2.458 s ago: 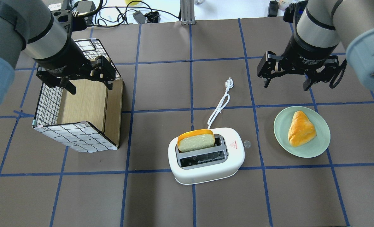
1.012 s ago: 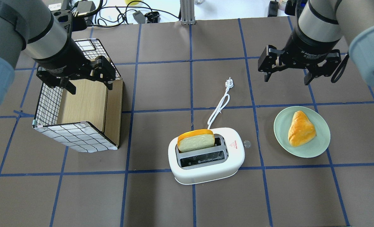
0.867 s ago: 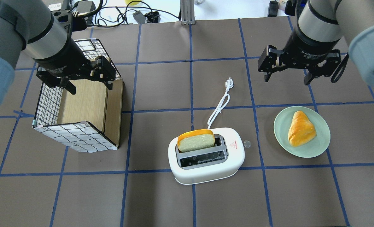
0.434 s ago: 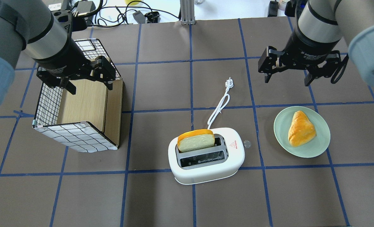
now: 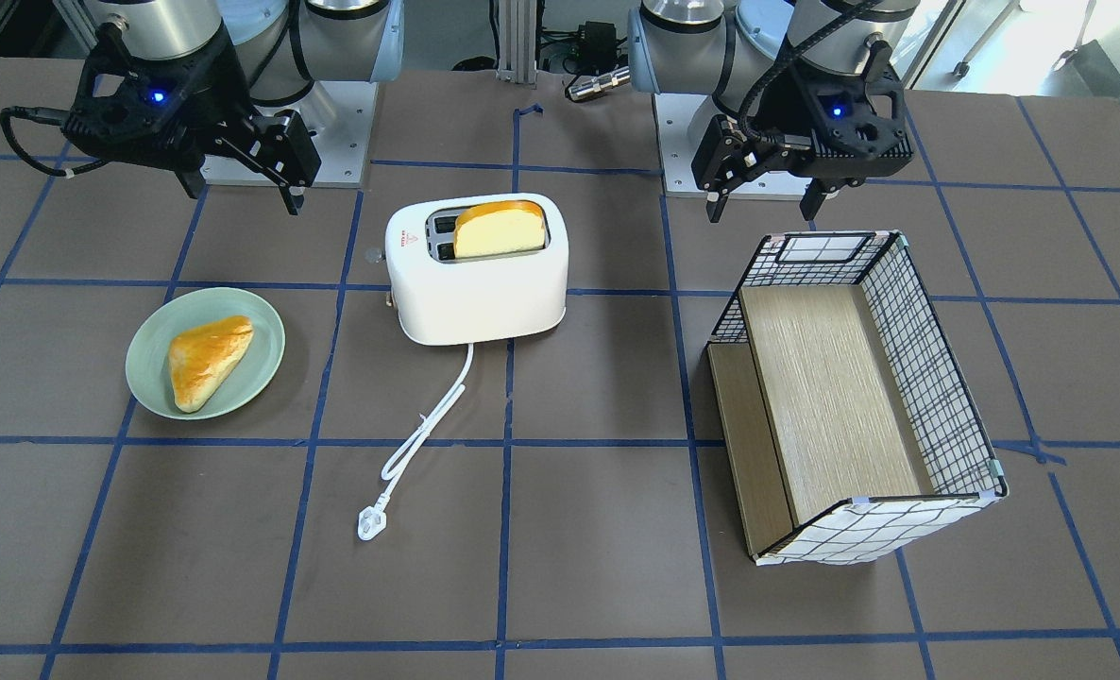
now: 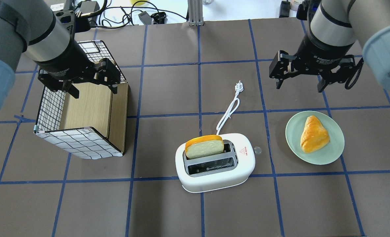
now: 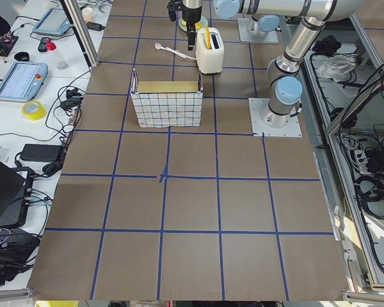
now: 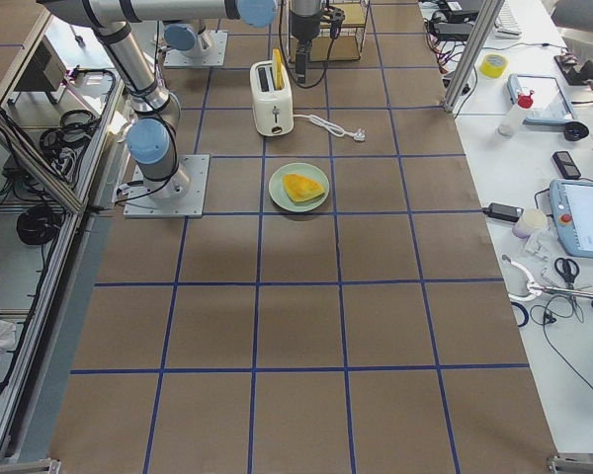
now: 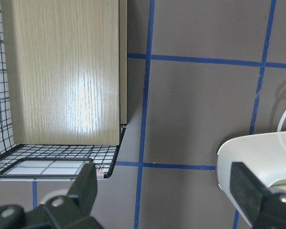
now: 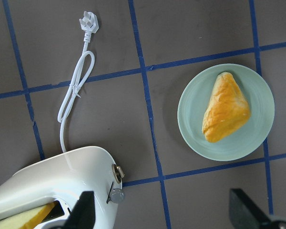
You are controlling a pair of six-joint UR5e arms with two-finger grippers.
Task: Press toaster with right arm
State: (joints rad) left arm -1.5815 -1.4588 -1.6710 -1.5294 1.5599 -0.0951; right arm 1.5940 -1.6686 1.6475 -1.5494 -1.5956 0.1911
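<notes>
The white toaster point(image 6: 214, 169) stands at the table's middle front, with a bread slice point(image 6: 204, 146) upright in its far slot. Its small clear lever knob point(image 6: 257, 150) sticks out on the right end, also in the right wrist view point(image 10: 117, 194). Its cord and plug point(image 6: 238, 87) trail away behind it. My right gripper point(image 6: 299, 87) hangs open and empty, above the table behind the green plate, well away from the toaster point(image 5: 475, 274). My left gripper point(image 6: 94, 92) is open and empty over the basket.
A green plate point(image 6: 334, 149) with a golden pastry point(image 6: 313, 134) lies right of the toaster. A wire basket with a wooden floor point(image 6: 83, 112) lies on its side at the left. Cables and devices sit beyond the table's far edge.
The right gripper moved a little toward the far side, then eased slightly back. It stayed open. The left arm and the toaster have not moved.
</notes>
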